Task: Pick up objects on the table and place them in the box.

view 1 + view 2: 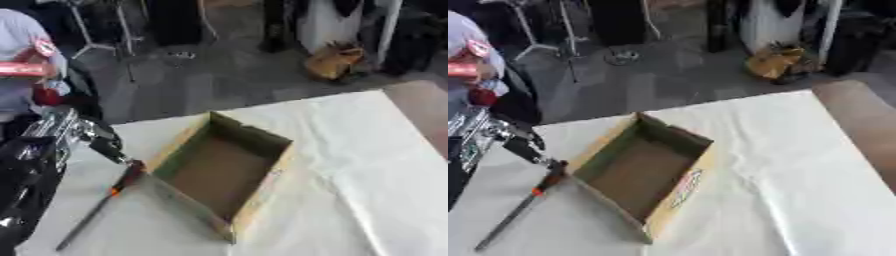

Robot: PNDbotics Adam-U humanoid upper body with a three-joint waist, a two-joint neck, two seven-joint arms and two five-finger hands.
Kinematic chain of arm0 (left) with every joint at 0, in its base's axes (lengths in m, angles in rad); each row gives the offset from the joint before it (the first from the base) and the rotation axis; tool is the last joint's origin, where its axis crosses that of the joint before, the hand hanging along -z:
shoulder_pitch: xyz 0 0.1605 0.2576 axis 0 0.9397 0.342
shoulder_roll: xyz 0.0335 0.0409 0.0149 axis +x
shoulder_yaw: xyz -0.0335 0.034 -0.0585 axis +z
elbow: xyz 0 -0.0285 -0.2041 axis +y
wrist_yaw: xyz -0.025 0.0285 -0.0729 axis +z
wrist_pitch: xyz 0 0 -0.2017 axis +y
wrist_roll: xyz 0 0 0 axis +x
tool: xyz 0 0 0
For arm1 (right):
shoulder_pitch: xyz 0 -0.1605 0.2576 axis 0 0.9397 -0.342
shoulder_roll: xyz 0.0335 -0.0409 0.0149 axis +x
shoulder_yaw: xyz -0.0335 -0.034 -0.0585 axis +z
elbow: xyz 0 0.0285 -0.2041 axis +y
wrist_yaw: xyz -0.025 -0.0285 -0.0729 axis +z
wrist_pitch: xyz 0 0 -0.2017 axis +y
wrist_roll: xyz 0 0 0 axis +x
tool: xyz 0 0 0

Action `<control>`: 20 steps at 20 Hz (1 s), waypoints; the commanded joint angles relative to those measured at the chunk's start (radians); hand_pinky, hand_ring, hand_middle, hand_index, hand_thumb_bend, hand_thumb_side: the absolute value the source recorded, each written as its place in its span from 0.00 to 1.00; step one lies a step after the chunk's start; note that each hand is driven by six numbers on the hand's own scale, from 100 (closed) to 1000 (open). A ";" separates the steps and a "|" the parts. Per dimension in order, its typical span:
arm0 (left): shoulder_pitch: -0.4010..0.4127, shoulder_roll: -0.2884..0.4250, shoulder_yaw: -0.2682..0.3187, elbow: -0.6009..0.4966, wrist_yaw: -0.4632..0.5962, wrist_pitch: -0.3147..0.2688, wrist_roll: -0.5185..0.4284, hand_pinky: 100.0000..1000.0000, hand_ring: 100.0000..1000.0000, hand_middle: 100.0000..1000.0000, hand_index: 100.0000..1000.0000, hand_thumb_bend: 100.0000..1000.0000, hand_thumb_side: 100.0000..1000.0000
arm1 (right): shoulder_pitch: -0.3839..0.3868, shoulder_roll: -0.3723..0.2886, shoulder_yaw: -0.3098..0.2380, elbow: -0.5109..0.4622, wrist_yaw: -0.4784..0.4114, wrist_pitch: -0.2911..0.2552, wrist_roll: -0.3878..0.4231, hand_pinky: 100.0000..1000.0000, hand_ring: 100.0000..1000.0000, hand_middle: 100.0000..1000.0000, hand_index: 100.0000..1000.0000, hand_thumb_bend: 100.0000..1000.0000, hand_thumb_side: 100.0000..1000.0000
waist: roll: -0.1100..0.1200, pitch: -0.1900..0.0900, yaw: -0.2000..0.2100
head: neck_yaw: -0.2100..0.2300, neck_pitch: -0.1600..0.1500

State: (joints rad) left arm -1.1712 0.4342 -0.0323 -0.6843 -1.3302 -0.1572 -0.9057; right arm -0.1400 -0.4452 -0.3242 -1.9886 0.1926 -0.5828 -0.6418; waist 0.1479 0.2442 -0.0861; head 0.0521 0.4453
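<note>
Left robot hand (107, 146): at left tabletop edge, fingertips open at the top end of the long tool.
Right robot hand: not in view.
Long tool (92, 214): dark slender shaft, orange band near the handle, slanting toward the near left, tip resting on the tabletop (367, 190).
Box (267, 187): open cardboard, empty, just right of the tool.
Handling note: lift until the tip clears the near wall, swing right, lower lengthwise along the box.
</note>
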 commanded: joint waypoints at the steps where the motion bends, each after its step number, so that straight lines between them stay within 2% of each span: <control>1: -0.026 0.029 -0.001 -0.004 0.003 -0.014 -0.001 1.00 1.00 1.00 1.00 0.44 0.89 | -0.004 -0.020 -0.005 -0.011 0.001 -0.147 -0.143 0.82 0.81 0.60 0.67 0.00 1.00 | -0.009 -0.019 0.000 | 0.002 0.003; 6: -0.026 0.025 -0.004 0.005 -0.002 -0.022 -0.001 1.00 1.00 1.00 1.00 0.47 0.87 | -0.005 -0.019 -0.005 -0.011 0.000 -0.147 -0.143 0.82 0.81 0.60 0.67 0.00 1.00 | -0.009 -0.017 0.000 | 0.005 0.002; 10: -0.025 0.018 -0.006 0.020 -0.029 -0.027 -0.001 1.00 1.00 1.00 1.00 0.50 0.73 | -0.006 -0.019 -0.004 -0.011 0.001 -0.150 -0.141 0.82 0.81 0.60 0.67 0.00 1.00 | -0.008 -0.013 -0.007 | 0.005 0.001; 15: -0.027 0.012 -0.001 0.022 -0.033 -0.041 -0.001 1.00 1.00 1.00 1.00 0.49 0.75 | -0.008 -0.019 -0.003 -0.011 0.000 -0.151 -0.140 0.82 0.81 0.60 0.67 0.00 1.00 | -0.008 -0.011 -0.010 | 0.004 -0.001; 20: -0.025 0.002 0.002 0.022 -0.034 -0.031 -0.001 1.00 1.00 1.00 1.00 0.47 0.79 | -0.010 -0.020 -0.002 -0.011 -0.002 -0.152 -0.140 0.82 0.81 0.60 0.67 0.00 1.00 | -0.009 -0.010 -0.010 | 0.005 -0.004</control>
State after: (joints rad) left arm -1.1712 0.4201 -0.0369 -0.6542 -1.3587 -0.1821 -0.8989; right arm -0.1410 -0.4452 -0.3239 -1.9886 0.1926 -0.5866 -0.6379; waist 0.1477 0.2486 -0.0965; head 0.0548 0.4450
